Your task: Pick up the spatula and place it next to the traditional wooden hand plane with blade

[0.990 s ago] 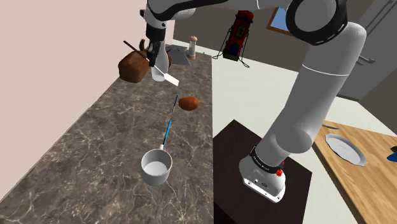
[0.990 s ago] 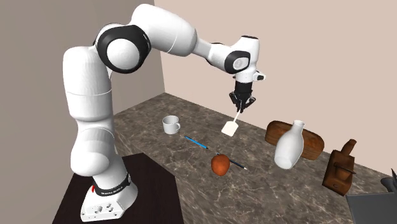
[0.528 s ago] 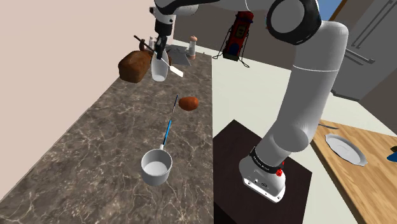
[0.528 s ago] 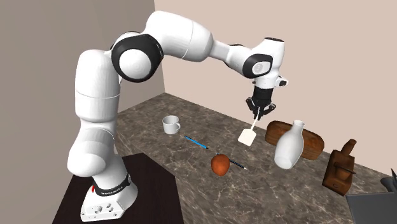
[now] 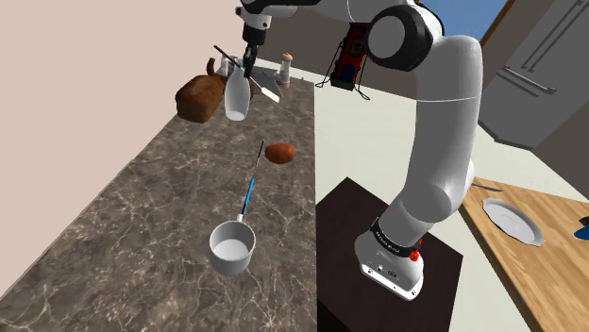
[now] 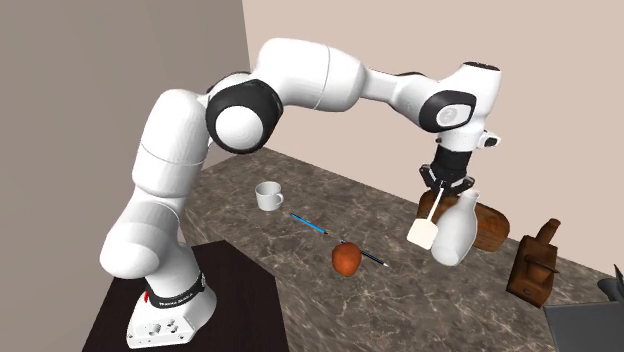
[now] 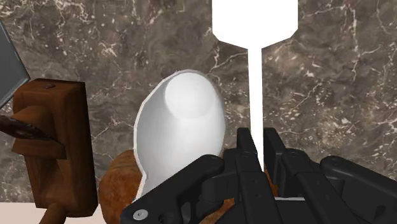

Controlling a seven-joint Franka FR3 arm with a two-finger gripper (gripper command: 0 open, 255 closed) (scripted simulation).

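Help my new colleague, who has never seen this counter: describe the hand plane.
On the dark marbled counter, look to the second exterior view's right end, past the white vase. The hand plane is the angular wooden block with an upright piece, unlike the rounded brown lump beside the vase.

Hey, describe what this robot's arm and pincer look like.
The arm has rounded white links with dark joints. Its pincer is all black, with two fingers. The base carries a black band and a red button.
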